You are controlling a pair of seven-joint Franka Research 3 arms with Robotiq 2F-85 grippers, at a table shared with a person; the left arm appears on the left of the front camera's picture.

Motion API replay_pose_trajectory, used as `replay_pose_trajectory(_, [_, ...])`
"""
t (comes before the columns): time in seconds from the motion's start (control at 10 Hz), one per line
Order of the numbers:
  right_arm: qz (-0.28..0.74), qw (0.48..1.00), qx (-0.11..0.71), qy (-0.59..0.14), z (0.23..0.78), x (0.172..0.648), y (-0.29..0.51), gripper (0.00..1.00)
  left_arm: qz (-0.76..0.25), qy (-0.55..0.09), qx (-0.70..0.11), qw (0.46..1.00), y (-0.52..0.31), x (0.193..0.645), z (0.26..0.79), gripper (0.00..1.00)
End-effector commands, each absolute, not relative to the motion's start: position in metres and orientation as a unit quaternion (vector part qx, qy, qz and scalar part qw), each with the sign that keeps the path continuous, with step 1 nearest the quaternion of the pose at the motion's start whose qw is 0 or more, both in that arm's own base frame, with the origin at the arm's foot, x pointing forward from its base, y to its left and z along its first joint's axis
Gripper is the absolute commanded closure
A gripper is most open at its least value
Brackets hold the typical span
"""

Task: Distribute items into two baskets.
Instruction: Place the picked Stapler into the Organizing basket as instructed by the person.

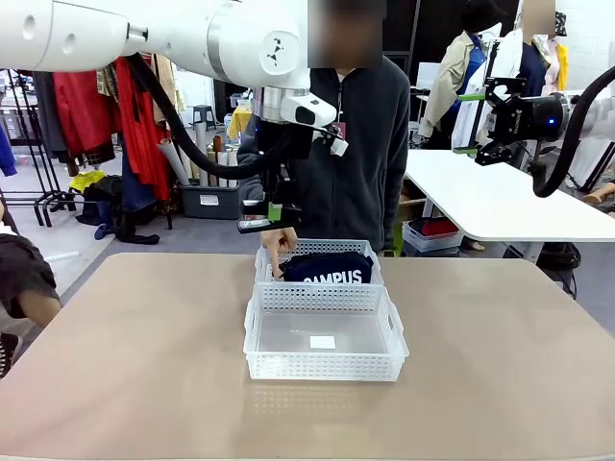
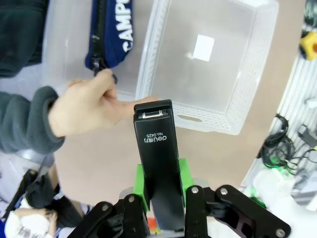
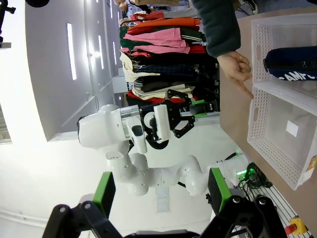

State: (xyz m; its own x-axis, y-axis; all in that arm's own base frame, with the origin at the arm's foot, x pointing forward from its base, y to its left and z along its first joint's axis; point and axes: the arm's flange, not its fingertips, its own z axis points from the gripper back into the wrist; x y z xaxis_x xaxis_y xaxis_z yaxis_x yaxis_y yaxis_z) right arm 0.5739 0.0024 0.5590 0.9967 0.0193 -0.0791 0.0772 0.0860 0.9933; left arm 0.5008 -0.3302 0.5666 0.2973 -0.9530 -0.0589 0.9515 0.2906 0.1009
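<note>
A person's hand (image 3: 237, 69) points at the near basket (image 3: 282, 136); the pouch (image 3: 291, 65) lies in the far basket (image 3: 277, 37).

Translucent perforated plastic baskets (image 1: 325, 357), glossy black stapler (image 2: 157, 158), soft cloth pouch (image 1: 327, 268)

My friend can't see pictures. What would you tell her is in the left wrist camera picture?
The left claw grips a black stapler between its green pads, high above the table. Below it, a person's hand points toward a see-through basket with a white sticker on its bottom. The other basket holds a navy pouch.
</note>
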Motion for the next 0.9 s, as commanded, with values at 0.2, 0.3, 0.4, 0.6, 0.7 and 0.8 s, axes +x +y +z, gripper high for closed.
replay_pose_trajectory(0.2, [-0.023, 0.73, 0.682, 0.037, 0.563, 0.574, 0.004, 0.0, -0.658, 0.014, 0.037, 0.752, -0.358, 0.506, 0.519, 1.0])
replay_pose_trajectory(0.3, [-0.023, 0.73, 0.682, 0.037, 0.563, 0.574, 0.004, 0.0, -0.678, 0.01, 0.037, 0.734, -0.369, 0.504, 0.501, 1.0])
replay_pose_trajectory(0.4, [-0.023, 0.73, 0.682, 0.037, 0.563, 0.574, 0.004, 0.0, -0.694, 0.003, 0.039, 0.719, -0.377, 0.502, 0.487, 1.0])
replay_pose_trajectory(0.6, [-0.023, 0.73, 0.682, 0.037, 0.563, 0.574, 0.004, 0.0, -0.717, 0.006, 0.031, 0.696, -0.393, 0.499, 0.458, 1.0])
replay_pose_trajectory(0.7, [-0.023, 0.73, 0.682, 0.037, 0.563, 0.574, 0.004, 0.0, -0.737, 0.002, 0.029, 0.675, -0.402, 0.498, 0.442, 1.0])
replay_pose_trajectory(0.8, [-0.023, 0.73, 0.682, 0.037, 0.563, 0.574, 0.004, 0.0, -0.747, -0.006, 0.03, 0.665, -0.408, 0.497, 0.431, 1.0])
